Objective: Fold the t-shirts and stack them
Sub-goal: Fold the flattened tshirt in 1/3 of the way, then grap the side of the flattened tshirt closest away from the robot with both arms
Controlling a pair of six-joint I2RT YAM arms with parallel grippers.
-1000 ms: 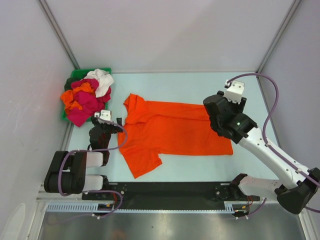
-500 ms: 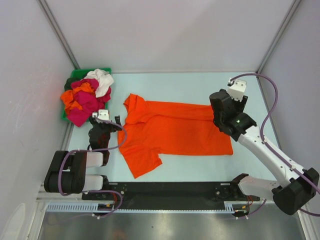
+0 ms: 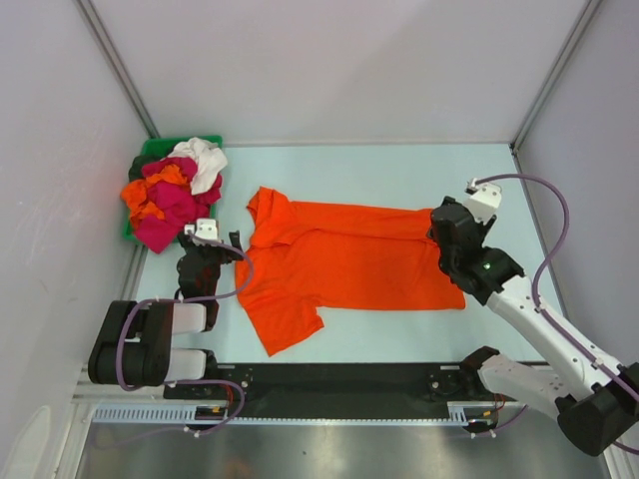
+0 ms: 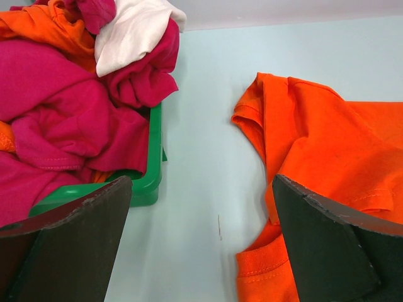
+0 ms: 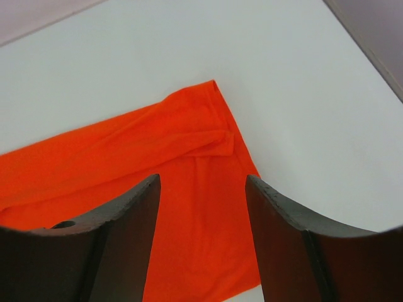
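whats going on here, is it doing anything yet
T-shirt folding, with nothing gripped right now. An orange shirt lies spread out on the table. The right gripper hovers open over its hem end. The left gripper sits open near the collar, beside a green bin heaped with more shirts.

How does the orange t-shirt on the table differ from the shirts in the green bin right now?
The orange t-shirt lies spread mostly flat on the table; the bin shirts are crumpled in a heap. The orange t-shirt is a single garment of one colour; the bin shirts mix magenta, orange and white. The orange t-shirt sits mid-table; the bin shirts overflow the green bin at the far left corner. Neither is folded yet.
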